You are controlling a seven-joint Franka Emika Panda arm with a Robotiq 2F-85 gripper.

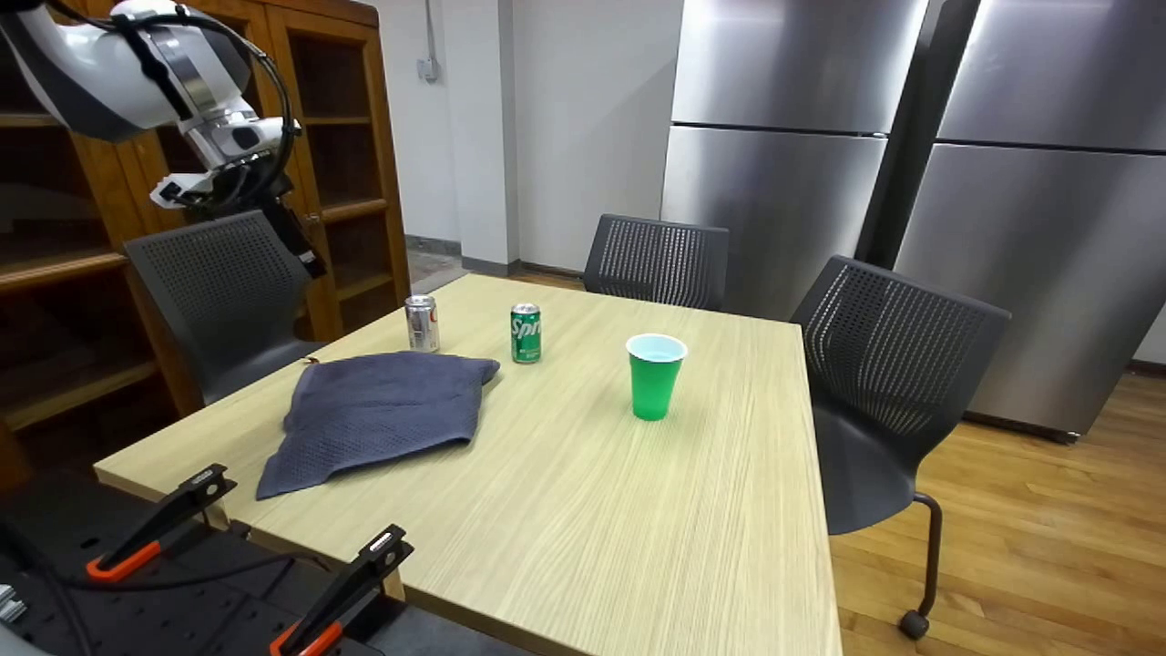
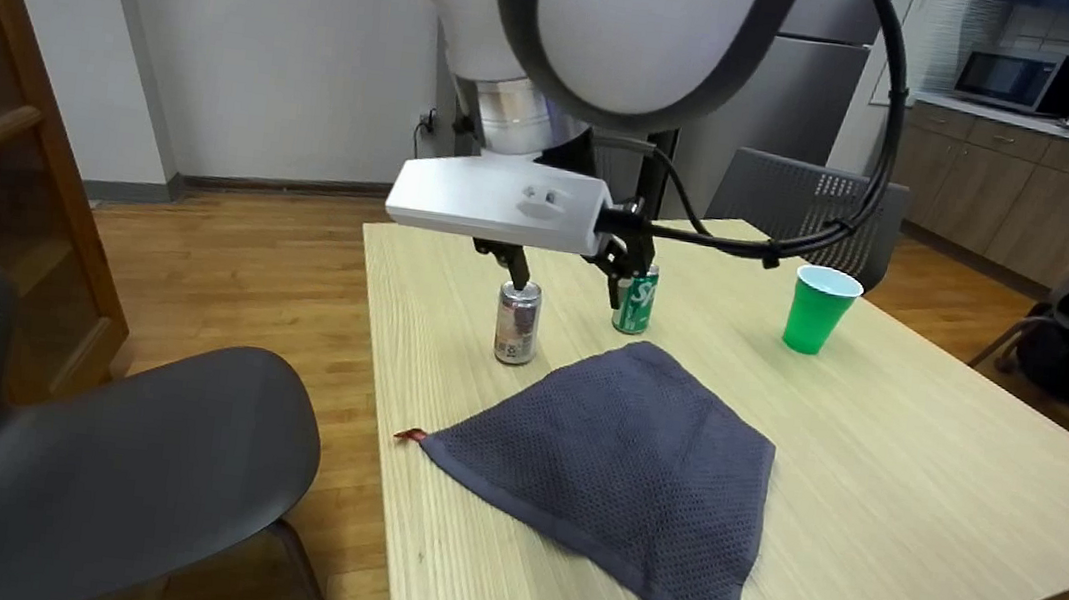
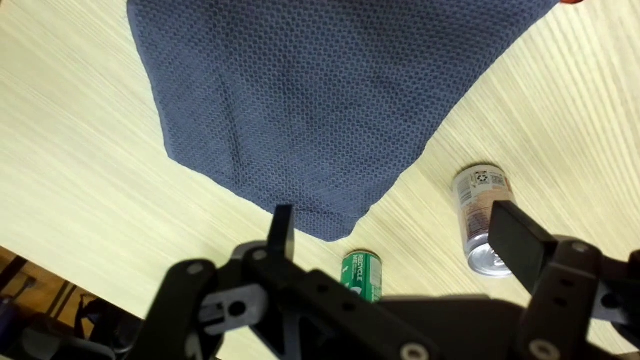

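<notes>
My gripper (image 3: pixel 400 235) is open and empty, its fingers wide apart. In an exterior view it (image 2: pixel 568 292) hangs over the table, one finger overlapping the top of a silver can (image 2: pixel 517 326); whether they touch is hard to tell there. In an exterior view the gripper (image 1: pixel 310 262) is raised left of the cans, apart from them. The silver can (image 3: pixel 477 202) stands upright, partly behind the right finger in the wrist view. A green Sprite can (image 1: pixel 526 333) stands near it, partly hidden in the wrist view (image 3: pixel 361 272). A dark blue towel (image 2: pixel 636 473) lies spread beside the cans.
A green cup (image 1: pixel 652 392) stands upright on the wooden table (image 1: pixel 565 510). A small red item (image 2: pixel 410 434) is at a towel corner. Black chairs (image 1: pixel 893 364) surround the table. Black and orange clamps (image 1: pixel 351 583) sit at its edge. A wooden cabinet (image 1: pixel 387 182) stands behind the arm.
</notes>
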